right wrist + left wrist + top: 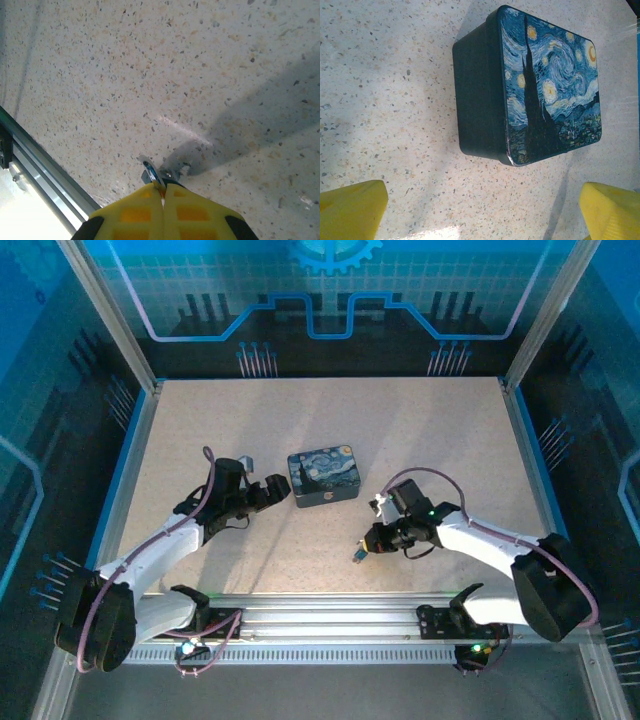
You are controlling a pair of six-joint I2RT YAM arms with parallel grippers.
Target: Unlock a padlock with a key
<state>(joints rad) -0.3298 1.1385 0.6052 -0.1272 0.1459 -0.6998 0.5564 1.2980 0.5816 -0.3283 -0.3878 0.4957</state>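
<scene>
Presently, by view.

Top external: left gripper point(278, 490), jaws spread wide and empty, just beside the left end of the box point(323, 476), which sits mid-table point(440, 430). Right gripper point(360, 552), pinched shut on the padlock point(357, 559), low over the near part of the table, well apart from the box.

Left wrist: yellow fingertips point(350, 212) at either lower corner, nothing between them. Box straight ahead, lid shut.

Right wrist: fingers meet. A small silvery piece with a blue part, taken to be the padlock point(151, 173), juts from their tips close to the surface; whether it touches cannot be told.

Handling note: hold the pinch firm and the lock steady, with the keyhole turned clear of the pads so the key can enter squarely. The grip covers little metal and could slip.
</scene>
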